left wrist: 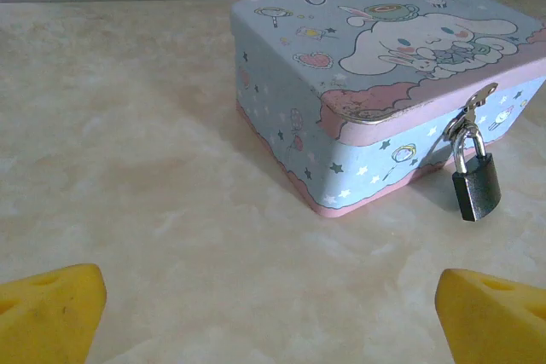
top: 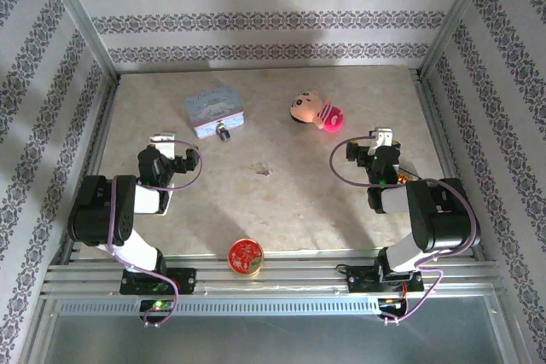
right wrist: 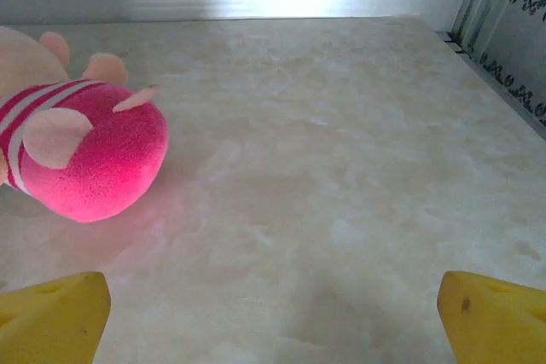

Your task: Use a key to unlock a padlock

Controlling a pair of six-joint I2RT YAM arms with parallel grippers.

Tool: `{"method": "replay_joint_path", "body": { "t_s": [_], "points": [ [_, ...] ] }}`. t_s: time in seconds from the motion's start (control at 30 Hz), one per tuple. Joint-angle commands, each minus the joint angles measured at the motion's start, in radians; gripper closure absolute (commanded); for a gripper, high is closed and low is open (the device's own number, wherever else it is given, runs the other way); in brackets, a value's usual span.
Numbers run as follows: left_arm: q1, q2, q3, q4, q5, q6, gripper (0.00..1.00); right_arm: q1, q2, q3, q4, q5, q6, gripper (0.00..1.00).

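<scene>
The padlock, dark with a silvery shackle, hangs from the hasp of a pale blue cartoon tin. From above, the padlock sits at the front of the tin at the back left. A tiny greyish speck, which looks like the key, lies at the table's middle. My left gripper is open near the tin's front left, its yellow pads wide apart with nothing between them. On the right side my right gripper is also open, its pads bare and spread over the table.
A pink plush doll lies at the back centre-right, just left of the right gripper as the doll shows in its wrist view. A round red tin sits at the near edge. Patterned walls and metal rails enclose the table.
</scene>
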State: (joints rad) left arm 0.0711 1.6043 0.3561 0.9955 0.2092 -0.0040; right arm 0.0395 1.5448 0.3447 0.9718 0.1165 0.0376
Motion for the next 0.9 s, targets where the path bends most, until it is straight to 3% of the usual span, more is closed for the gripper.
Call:
{"method": "replay_joint_path", "body": {
  "t_s": [0.0, 0.87],
  "points": [
    [-0.011, -0.01, 0.015, -0.014, 0.017, 0.004, 0.01, 0.0, -0.011, -0.007, 0.011, 0.012, -0.003, 0.02],
    [-0.011, -0.01, 0.015, -0.013, 0.016, 0.004, 0.01, -0.006, -0.011, -0.007, 0.008, 0.003, 0.001, 0.02]
  ]
}}
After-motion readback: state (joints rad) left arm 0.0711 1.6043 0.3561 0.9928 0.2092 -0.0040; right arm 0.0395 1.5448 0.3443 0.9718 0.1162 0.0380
